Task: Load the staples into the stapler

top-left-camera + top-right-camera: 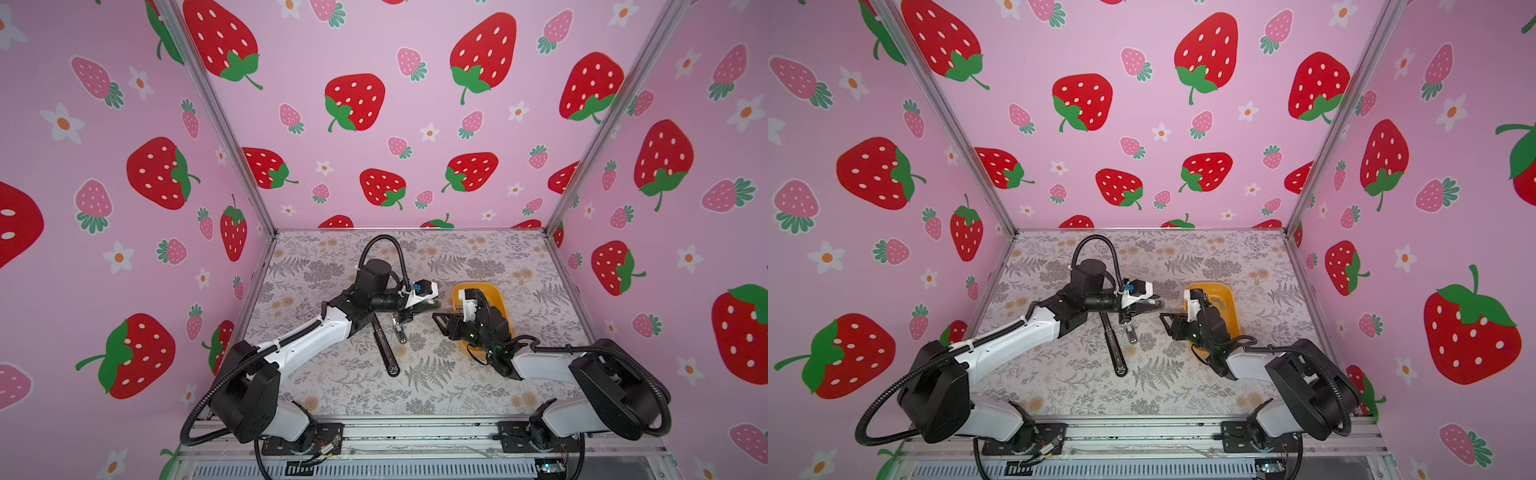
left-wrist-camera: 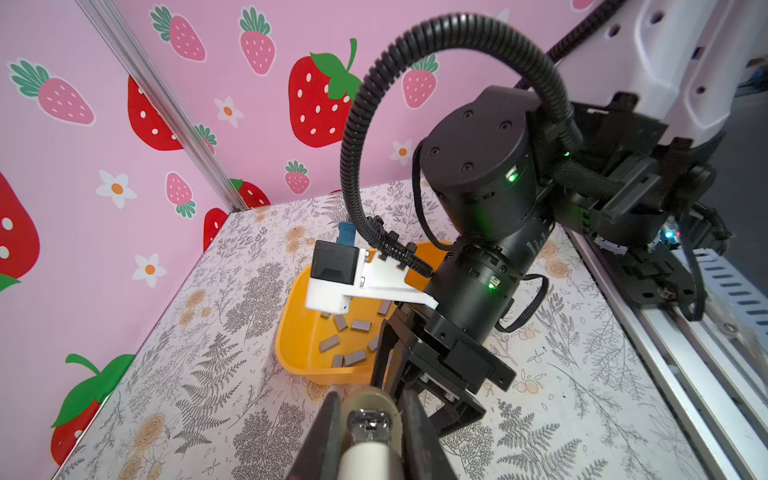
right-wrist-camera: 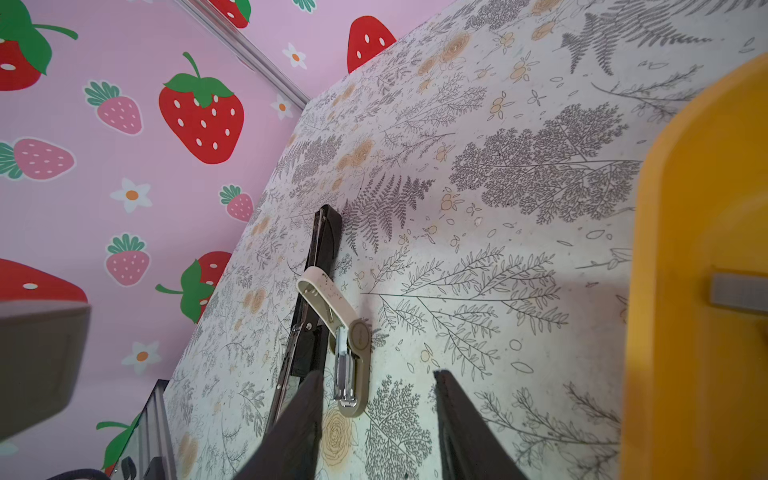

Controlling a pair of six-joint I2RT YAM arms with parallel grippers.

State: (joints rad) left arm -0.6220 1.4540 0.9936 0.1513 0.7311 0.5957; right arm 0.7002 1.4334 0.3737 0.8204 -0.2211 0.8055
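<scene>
The stapler (image 2: 370, 419) is gripped tight by the left claw (image 2: 370, 399); the right claw (image 3: 378, 374), parted and empty, is held beside the tray (image 2: 297, 332), where staples (image 2: 359, 325) likely must be pinched next.

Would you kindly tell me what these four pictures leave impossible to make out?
Left wrist view: the cream chrome-fronted object in the left hand is cut off by the picture's edge, so unidentifiable.
Same view: a white camera mount covers part of the orange tray, so the staples cannot be counted.
Both top views: the left arm hides one end of the black stapler.
Right wrist view: a grey shape at the edge is blurred.
</scene>
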